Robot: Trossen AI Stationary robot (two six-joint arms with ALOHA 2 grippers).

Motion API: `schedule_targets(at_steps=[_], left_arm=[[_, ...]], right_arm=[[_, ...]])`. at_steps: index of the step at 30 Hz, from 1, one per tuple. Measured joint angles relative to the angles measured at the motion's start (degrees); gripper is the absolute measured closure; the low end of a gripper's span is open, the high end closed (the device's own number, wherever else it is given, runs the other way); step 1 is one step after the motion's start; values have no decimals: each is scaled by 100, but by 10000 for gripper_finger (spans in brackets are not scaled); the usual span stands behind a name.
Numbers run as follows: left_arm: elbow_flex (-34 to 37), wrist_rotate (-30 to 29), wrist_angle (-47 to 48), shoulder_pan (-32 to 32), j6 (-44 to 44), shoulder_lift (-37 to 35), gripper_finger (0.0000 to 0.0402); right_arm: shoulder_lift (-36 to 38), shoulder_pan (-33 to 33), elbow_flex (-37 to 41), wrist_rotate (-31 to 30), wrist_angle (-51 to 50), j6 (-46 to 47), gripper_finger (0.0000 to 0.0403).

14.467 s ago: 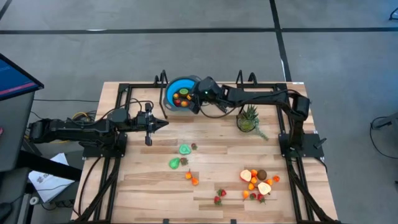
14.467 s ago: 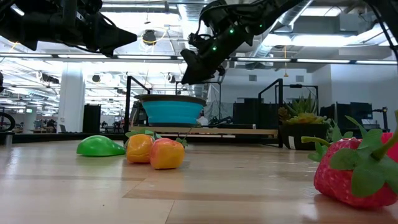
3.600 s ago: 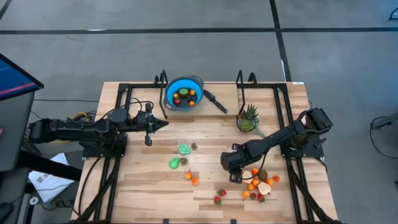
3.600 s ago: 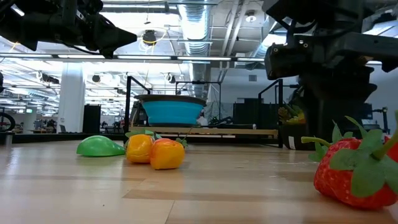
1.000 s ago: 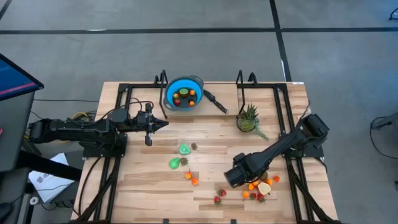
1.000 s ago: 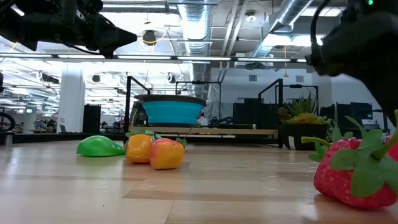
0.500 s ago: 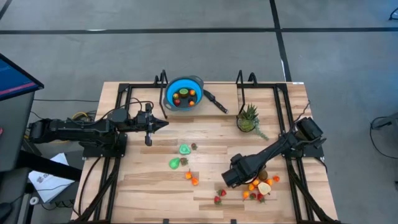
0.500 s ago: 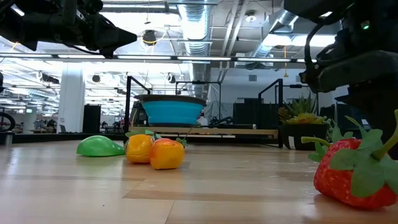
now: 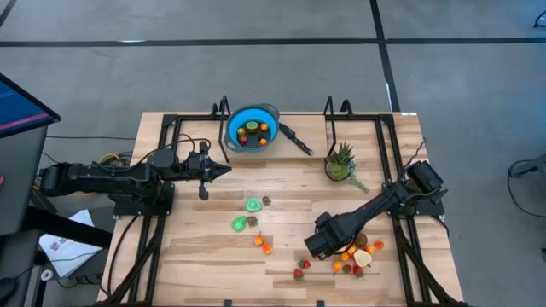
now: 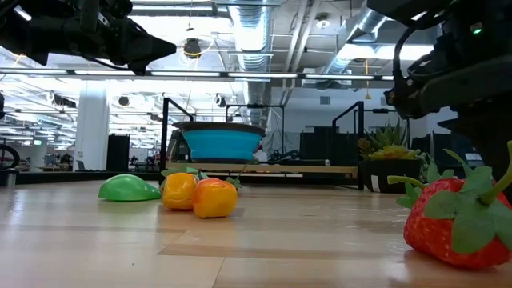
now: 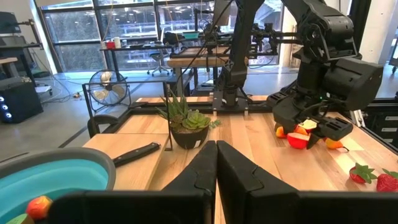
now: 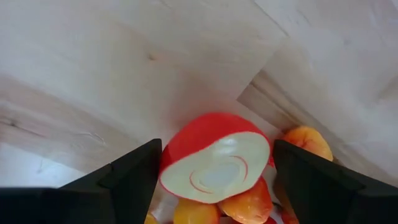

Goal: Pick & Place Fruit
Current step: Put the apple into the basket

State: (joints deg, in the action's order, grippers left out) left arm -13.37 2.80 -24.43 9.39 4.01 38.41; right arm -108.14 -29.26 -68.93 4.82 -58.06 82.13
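My right gripper (image 9: 316,246) points down over the fruit cluster (image 9: 354,254) at the table's near right. It is open (image 12: 216,148), with a finger on each side of a cut apple half (image 12: 214,167) that lies cut face up on other pieces; I see no touch. More fruit lies mid-table: two green pieces (image 9: 247,214), two orange ones (image 9: 263,245) and strawberries (image 9: 300,271). My left gripper (image 9: 225,170) waits shut above the table's left half, pointing right (image 11: 216,163).
A blue bowl (image 9: 252,128) stands at the far edge and holds several fruits. A potted spiky plant (image 9: 340,162) stands at the far right. Black frame rails (image 9: 171,179) run along both sides.
My right gripper has moved across from the bowl and down over the fruit cluster at the near right and has turned a long way. It has been still for the last half second. No fruit outside the bowl has moved.
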Motion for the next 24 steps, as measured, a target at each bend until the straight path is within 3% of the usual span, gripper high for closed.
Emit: schedule_targets(at_steps=[24], left_arm=[[0,1,-2,0,2,0,399]], right_arm=[[4,-31,1,-39,64,-170,101]])
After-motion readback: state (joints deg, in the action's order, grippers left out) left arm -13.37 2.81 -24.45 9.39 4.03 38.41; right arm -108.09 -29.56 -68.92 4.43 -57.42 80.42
